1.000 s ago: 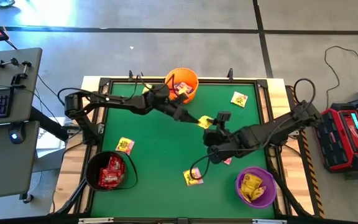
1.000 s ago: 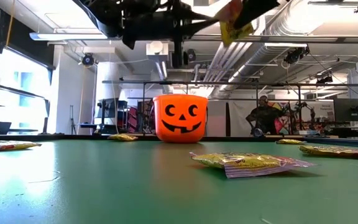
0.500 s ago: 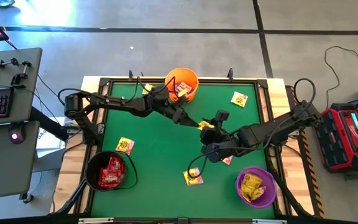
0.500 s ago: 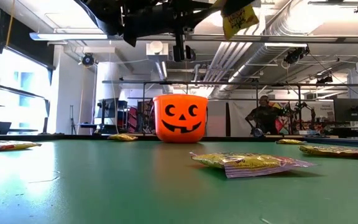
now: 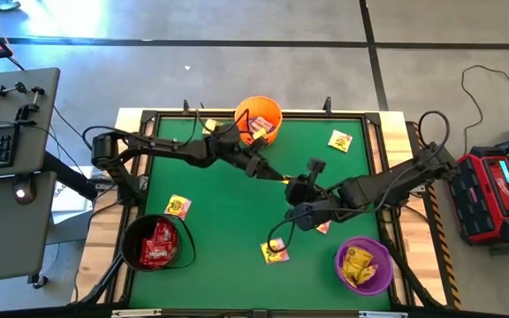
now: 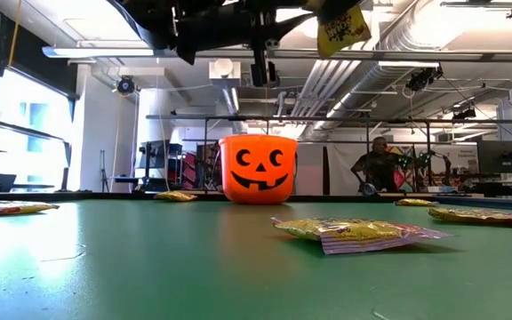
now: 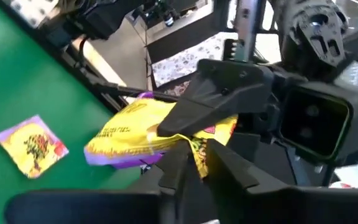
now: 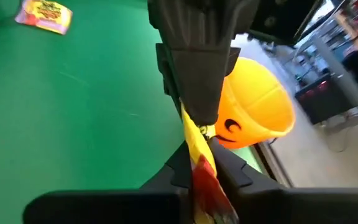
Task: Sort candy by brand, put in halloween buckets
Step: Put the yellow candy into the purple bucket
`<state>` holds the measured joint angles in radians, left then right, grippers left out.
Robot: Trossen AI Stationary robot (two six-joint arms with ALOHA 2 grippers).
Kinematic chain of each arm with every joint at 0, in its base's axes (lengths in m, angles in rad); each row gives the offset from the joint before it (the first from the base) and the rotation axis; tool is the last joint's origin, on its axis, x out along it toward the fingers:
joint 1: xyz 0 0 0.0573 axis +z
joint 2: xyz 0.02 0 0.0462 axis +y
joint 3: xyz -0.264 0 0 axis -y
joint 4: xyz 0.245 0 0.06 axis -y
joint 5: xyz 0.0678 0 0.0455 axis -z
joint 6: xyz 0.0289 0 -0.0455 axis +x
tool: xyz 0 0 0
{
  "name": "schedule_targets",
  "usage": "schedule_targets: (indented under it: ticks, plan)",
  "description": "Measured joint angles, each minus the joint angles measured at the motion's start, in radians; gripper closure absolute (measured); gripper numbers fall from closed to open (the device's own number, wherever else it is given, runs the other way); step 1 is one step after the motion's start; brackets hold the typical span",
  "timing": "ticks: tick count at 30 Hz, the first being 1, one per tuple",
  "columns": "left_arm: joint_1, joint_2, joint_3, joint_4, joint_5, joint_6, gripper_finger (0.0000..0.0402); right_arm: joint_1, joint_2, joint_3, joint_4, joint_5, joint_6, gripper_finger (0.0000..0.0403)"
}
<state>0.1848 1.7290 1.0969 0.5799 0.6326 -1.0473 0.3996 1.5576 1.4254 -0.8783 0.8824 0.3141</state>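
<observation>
Nearest the front edge, the round purple plastic bucket (image 5: 338, 258), which is holding yellow packets, is standing close below the right arm. Any swing toward it is risking a brush against its rim or against the flat yellow wrapped packet (image 5: 274, 252) lying just beside the arm's path.

Above mid-table, both grippers are meeting on one shiny yellow candy packet (image 7: 135, 134). The right gripper (image 8: 201, 163) is closing its fingers on one edge, and the left gripper (image 7: 194, 167) is starting to let go of the opposite edge with its fingers nearly together. If both are pulling apart while clamped, the thin wrapper is likely tearing or slipping. If the left lets go before the right's bite is firm, the packet is likely dropping to the green mat.

At the far edge, the round orange plastic bucket with a pumpkin face (image 6: 256, 169) is standing close by the left arm.

From above, the held packet is showing only as a sliver between the dark fingers. How deep either grip is reaching is hard to judge, and a pale packet (image 5: 323, 228) is lying half hidden under the right arm, its brand unreadable.
</observation>
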Motion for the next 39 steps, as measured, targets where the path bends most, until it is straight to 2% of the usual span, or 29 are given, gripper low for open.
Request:
schedule_targets:
  ticks: [7,12,19,23,33,36,39]
  plan:
    - [0.003,-0.023,0.001,0.107,-0.052,0.066,0.0278,0.009,-0.083,0.0,-0.054,-0.074,0.139,0.0398]
    - [0.012,-0.062,0.001,0.123,-0.086,0.164,0.0246,0.029,-0.172,0.0,-0.093,-0.245,0.277,0.0397]
    - [0.012,-0.089,0.001,0.102,-0.089,0.292,0.0242,0.096,-0.237,0.0,-0.151,-0.599,0.559,0.0397]
    - [0.012,-0.089,0.001,0.074,-0.089,0.302,0.0243,0.174,-0.237,0.0,-0.202,-0.739,0.748,0.0397]
    - [0.011,-0.089,0.001,0.044,-0.088,0.311,0.0244,0.372,-0.229,0.0,-0.365,-0.944,1.187,0.0396]
    - [0.011,-0.089,0.001,0.045,-0.088,0.311,0.0244,0.414,-0.207,0.0,-0.432,-0.962,1.249,0.0396]
    - [0.011,-0.089,0.001,0.045,-0.087,0.31,0.0244,0.441,-0.182,0.0,-0.453,-0.932,1.249,0.0396]
